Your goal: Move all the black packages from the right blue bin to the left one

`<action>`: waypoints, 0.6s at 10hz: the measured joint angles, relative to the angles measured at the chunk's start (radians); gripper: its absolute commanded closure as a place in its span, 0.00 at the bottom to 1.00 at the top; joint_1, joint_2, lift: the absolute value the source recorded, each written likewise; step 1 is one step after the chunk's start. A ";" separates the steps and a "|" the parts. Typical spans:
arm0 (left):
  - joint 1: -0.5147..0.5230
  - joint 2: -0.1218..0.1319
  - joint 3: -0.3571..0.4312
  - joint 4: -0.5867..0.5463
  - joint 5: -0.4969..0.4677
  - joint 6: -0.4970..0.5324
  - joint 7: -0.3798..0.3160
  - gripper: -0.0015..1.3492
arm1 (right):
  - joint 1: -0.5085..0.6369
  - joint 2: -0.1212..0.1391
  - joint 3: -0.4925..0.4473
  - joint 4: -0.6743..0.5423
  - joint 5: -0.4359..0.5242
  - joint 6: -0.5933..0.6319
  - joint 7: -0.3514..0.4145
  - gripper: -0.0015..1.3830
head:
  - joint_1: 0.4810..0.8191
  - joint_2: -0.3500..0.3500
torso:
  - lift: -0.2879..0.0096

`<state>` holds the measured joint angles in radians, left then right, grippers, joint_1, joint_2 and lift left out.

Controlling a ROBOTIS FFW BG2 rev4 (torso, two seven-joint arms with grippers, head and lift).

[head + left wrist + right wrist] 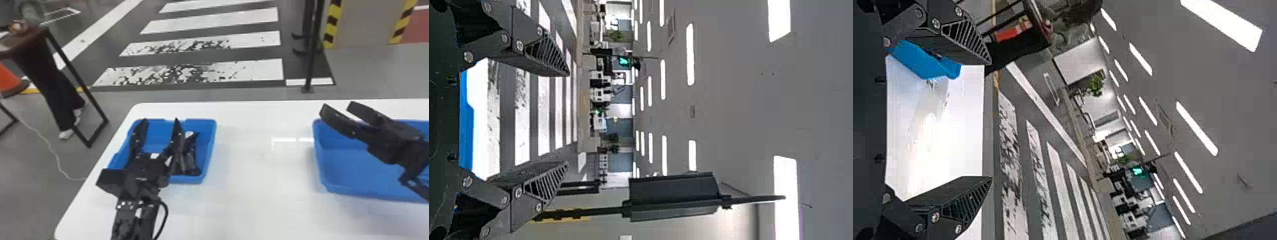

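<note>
White crosswalk stripes (204, 73) mark the floor beyond the pale tabletop (255, 204). Above the left bin (209, 145), the left gripper (160, 119) has its 2 fingers spread, nothing between them. The right gripper (337, 108), also open and unloaded, is over the right bin (338, 172), its fingers angled toward the middle of the tabletop.

The black packages (191, 159) in sight lie bunched inside the left bin, along its inner side, partly behind the left gripper; their exact count cannot be told. They look glossy and creased, so I'd judge them light, soft and rather slippery, more likely to fold or slide than to break. For any remaining in the right bin, which the right arm partly covers, the best hold would be across the middle, with the flat fingers well down each side and a moderate squeeze. A pinch at a loose corner could let the package swing or slip out.
</note>
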<state>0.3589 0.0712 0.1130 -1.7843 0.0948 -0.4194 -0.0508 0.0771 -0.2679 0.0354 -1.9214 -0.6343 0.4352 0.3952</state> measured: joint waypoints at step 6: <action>0.220 0.013 -0.097 -0.300 0.107 0.275 -0.031 0.07 | 0.413 0.100 -0.213 -0.187 0.220 -0.251 -0.035 0.17 | 0.63 0.49 | 0.50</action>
<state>0.5787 0.0837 0.0157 -2.0838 0.2018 -0.1440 -0.0818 0.4898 -0.1683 -0.1778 -2.1083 -0.4143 0.1847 0.3602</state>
